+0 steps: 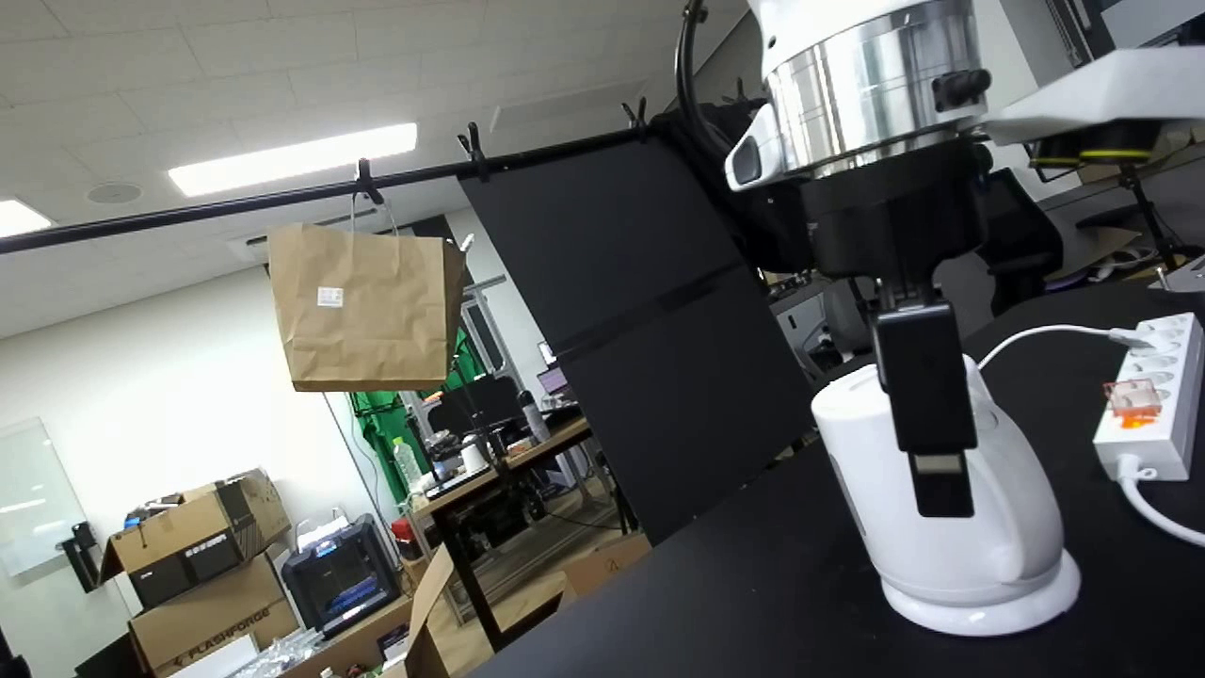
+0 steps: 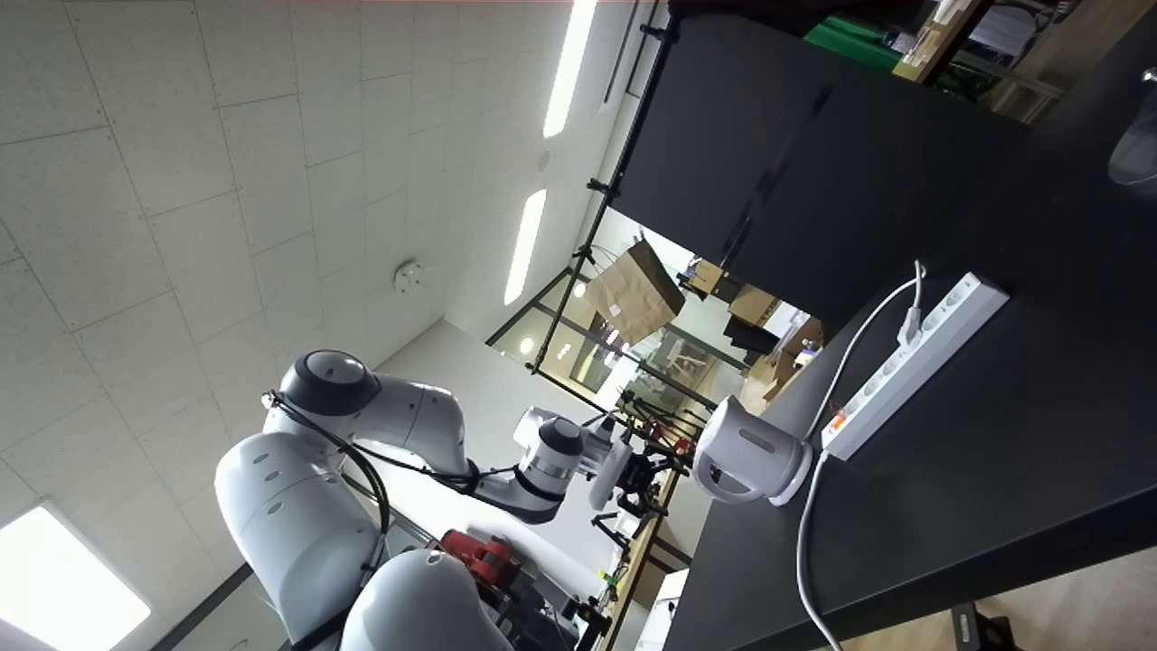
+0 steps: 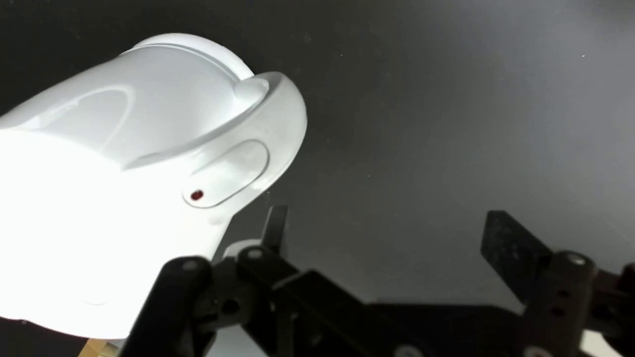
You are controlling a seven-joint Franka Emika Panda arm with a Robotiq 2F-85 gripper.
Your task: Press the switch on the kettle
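The white kettle (image 1: 1021,508) stands upright on its round base on the black table; it also shows in an exterior view (image 2: 755,448) and at the left of the wrist view (image 3: 163,99), partly overexposed. An oval switch panel (image 3: 233,171) with a dark red dot lies on its handle. My gripper (image 3: 384,215) is open and empty. In the wrist view its left fingertip is just below and right of the switch panel, beside the kettle. In an exterior view the gripper (image 1: 944,485) overlaps the kettle from in front. In an exterior view the gripper (image 2: 644,475) appears apart from the kettle.
A white power strip (image 1: 1163,395) with a plugged-in cable lies on the table (image 1: 753,574) near the kettle; it also shows in an exterior view (image 2: 913,366). Its cord runs past the kettle. A black panel (image 1: 650,311) hangs behind the table.
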